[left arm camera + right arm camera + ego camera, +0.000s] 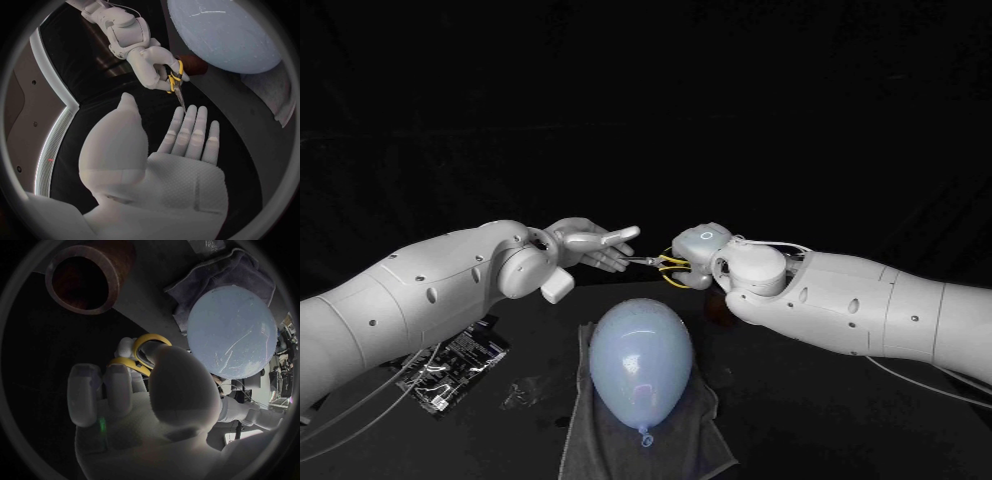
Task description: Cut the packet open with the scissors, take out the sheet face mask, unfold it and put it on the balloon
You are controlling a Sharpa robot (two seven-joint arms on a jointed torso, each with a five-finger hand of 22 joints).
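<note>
pale blue balloon point(640, 355) lying on grey cloth point(589, 440); yellow-handled scissors point(672, 270) in right hand point(701, 245).

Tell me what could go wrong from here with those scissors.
1. The right hand holds the scissors with the tips aimed at the open left hand, close by. A reach could jab it.
2. The blades sit near the balloon. A dip could pop it.
3. The balloon just lies on the grey cloth and could roll if an arm bumps it.
</note>
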